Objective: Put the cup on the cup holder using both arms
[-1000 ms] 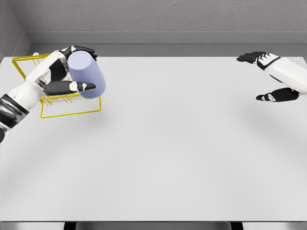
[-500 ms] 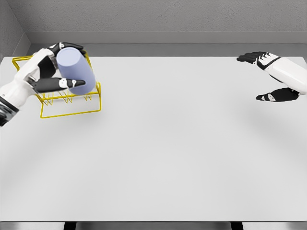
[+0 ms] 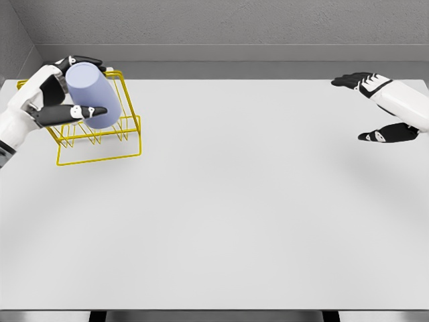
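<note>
Left hand [image 3: 57, 94] clamped round pale lavender cylindrical cup [image 3: 92, 96], tilted over yellow wire cup holder [image 3: 100, 149] at far-left corner of white table [image 3: 255, 215]; holder's left part hidden. Right hand [image 3: 381, 107] fingers spread, empty, arm cut by right edge.

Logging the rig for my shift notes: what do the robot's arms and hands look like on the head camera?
Both arms have smooth white shells. The left hand has black fingers with white knuckle segments and a white back; its forearm shows a dark grey band at the picture's left edge. The right hand matches: black fingers, white patches on the back, rounded white forearm. No cables or lettering are visible.
</note>
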Action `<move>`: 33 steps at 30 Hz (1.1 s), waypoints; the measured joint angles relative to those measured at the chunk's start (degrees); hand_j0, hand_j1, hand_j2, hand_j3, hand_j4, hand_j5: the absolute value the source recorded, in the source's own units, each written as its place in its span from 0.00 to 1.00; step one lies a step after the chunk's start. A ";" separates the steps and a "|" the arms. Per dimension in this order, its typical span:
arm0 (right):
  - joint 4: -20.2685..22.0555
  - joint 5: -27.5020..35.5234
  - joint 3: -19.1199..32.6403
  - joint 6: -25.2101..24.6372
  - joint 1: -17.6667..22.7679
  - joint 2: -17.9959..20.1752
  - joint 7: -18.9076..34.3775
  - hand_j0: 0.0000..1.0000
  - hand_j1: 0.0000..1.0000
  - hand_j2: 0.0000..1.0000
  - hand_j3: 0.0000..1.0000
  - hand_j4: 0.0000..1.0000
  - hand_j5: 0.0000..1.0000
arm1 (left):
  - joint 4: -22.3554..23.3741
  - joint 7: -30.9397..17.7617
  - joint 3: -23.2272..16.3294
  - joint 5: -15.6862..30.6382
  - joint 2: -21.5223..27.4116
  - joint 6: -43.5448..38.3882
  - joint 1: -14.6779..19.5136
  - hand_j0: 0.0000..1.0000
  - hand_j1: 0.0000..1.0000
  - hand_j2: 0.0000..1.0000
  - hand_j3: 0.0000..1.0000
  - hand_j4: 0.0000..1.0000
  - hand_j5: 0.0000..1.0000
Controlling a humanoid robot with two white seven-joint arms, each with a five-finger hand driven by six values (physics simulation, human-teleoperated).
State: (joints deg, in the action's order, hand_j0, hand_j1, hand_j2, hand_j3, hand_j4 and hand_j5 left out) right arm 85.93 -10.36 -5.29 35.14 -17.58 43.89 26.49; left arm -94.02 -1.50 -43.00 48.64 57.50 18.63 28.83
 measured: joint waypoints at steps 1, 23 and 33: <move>0.00 0.00 0.03 0.00 0.00 0.00 0.00 1.00 1.00 1.00 1.00 1.00 1.00 | 0.21 0.00 0.01 0.00 0.00 0.00 0.00 0.66 0.66 0.66 0.66 0.66 0.66; -0.06 0.00 0.18 0.00 0.00 0.00 0.00 1.00 1.00 1.00 1.00 1.00 1.00 | 0.60 0.01 0.06 -0.75 0.60 1.52 0.26 1.00 1.00 1.00 1.00 1.00 1.00; -0.08 0.00 0.18 0.00 0.00 0.00 0.00 1.00 1.00 1.00 1.00 1.00 1.00 | 0.34 0.02 0.05 -0.78 2.21 4.36 0.26 1.00 1.00 1.00 1.00 1.00 1.00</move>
State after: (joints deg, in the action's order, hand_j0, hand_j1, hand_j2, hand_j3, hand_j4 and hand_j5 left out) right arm 85.85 -10.36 -5.11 35.14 -17.58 43.89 26.49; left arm -93.68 -1.48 -42.95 47.86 59.71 22.99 29.09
